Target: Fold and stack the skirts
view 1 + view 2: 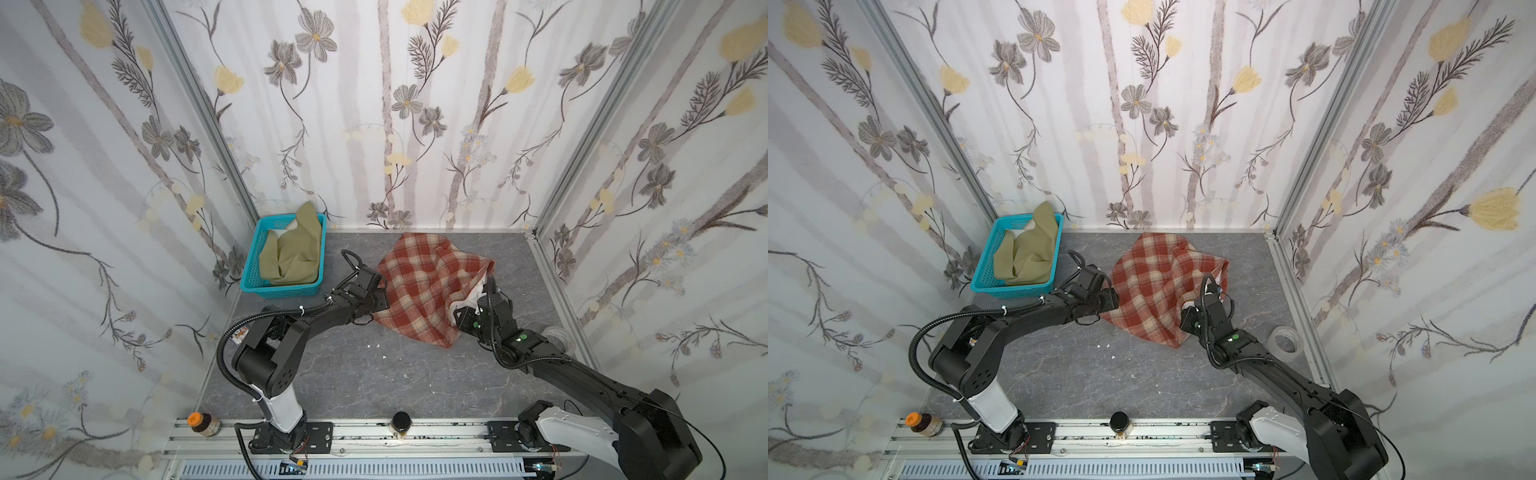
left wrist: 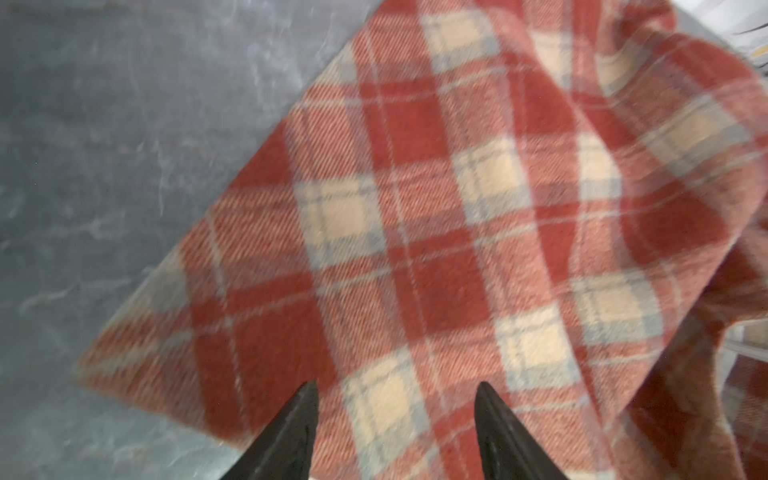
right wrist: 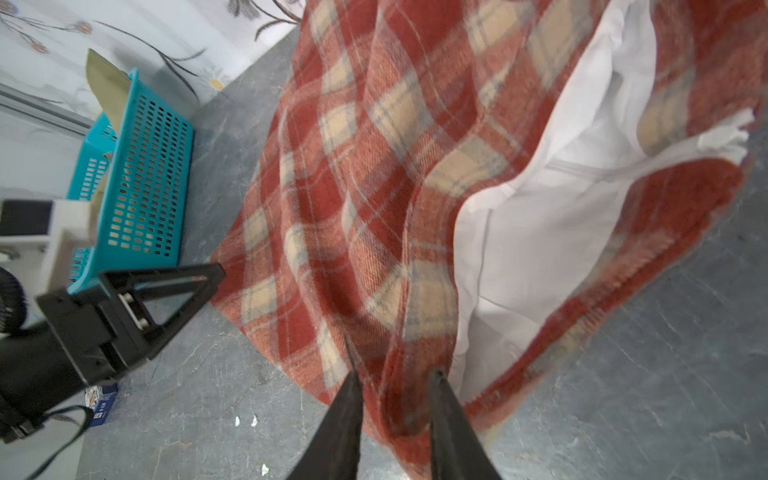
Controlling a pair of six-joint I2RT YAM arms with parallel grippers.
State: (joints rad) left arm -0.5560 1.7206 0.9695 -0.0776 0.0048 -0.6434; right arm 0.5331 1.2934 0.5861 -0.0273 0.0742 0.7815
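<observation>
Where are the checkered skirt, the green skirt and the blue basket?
plaid skirt (image 1: 419,282), in a top view, on the middle of its checked cloth.
green skirt (image 1: 291,259), in a top view, on its crumpled middle.
basket (image 1: 277,290), in a top view, on its near wall.

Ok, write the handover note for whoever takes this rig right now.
Left end effector: open, over the left edge of the plaid skirt, not gripping.
Right end effector: shut on a fold at the plaid skirt's right side, beside the exposed white lining.
Plaid skirt: rumpled on the table, raised on the right.
Olive skirt: crumpled in the turquoise basket, back left.
Done: nothing folded or stacked.
Left: flatten and fold the plaid, take out and fold the olive, stack both.
</observation>
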